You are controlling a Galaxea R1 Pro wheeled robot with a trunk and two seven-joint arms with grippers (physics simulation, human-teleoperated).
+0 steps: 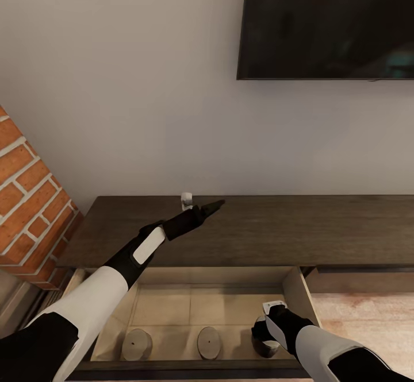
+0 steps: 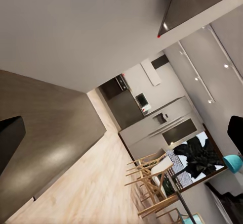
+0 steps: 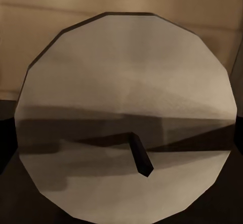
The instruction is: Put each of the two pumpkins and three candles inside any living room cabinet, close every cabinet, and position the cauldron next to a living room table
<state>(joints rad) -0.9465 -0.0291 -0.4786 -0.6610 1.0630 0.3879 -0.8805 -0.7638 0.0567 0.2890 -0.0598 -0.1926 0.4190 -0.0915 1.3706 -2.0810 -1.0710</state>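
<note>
Cabinet: the long low dark-brown wooden cabinet [image 1: 276, 227] stands against the pale wall, its drawer with pale beige insides [image 1: 218, 301] pulled open toward the robot.
Candles: three short grey-beige cylindrical candles sit in a row near the drawer's front edge; the first candle [image 1: 137, 344] is to the left, the second candle [image 1: 209, 342] in the middle, the third candle [image 1: 263, 342] to the right, under the right arm's end.
Right gripper: the right gripper [image 1: 270, 327] hangs down into the drawer right at the third candle [image 3: 126, 118], whose flat top and dark wick [image 3: 140, 155] sit very close before the wrist camera; I cannot tell whether its fingers grip the candle.
Left gripper: the left gripper [image 1: 214, 205] reaches out above the cabinet top, its dark fingers spread wide and holding nothing.
Surroundings: a black wall-mounted television [image 1: 328, 23] hangs above the cabinet; a red brick column [image 1: 26, 198] stands at the left.
</note>
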